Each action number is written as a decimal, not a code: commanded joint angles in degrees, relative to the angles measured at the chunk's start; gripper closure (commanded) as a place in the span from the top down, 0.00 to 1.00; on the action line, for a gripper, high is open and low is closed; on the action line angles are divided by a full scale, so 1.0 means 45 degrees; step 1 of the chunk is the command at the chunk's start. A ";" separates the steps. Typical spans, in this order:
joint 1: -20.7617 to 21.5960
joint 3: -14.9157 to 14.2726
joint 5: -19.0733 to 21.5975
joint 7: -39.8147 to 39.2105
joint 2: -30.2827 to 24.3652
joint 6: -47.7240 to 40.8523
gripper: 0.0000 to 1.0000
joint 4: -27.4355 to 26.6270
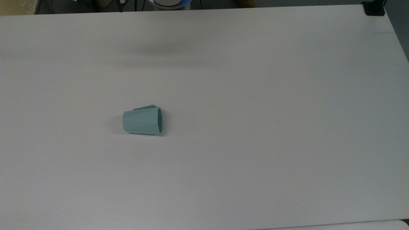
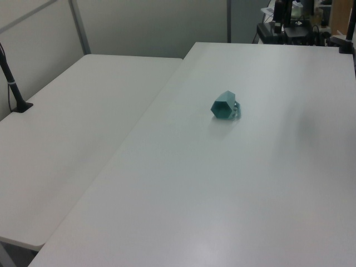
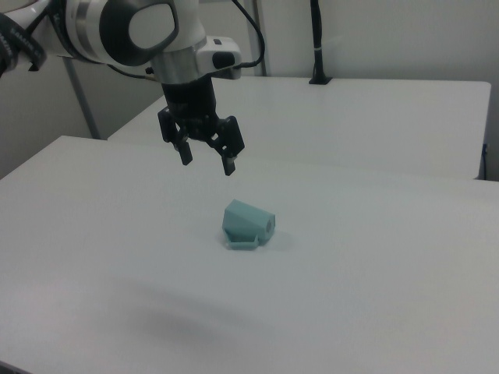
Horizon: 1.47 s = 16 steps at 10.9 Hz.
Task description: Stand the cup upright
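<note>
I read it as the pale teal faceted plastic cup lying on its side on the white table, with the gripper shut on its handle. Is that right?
Not quite. The pale teal faceted plastic cup does lie on its side on the white table, but the gripper is open and apart from it, hanging above with nothing between its fingers. The right view shows this.
</note>
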 commanded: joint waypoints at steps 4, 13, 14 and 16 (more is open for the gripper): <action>0.2395 0.0224 -0.0777 0.3473 0.2045 -0.0250 1.00 0.2290; 0.5546 0.2311 -0.9451 1.0334 0.6812 0.0551 1.00 0.3387; 0.5662 0.2353 -0.9941 1.0337 0.7299 0.0551 1.00 0.3387; 0.5664 0.2353 -1.1053 1.0337 0.8276 0.0571 1.00 0.3446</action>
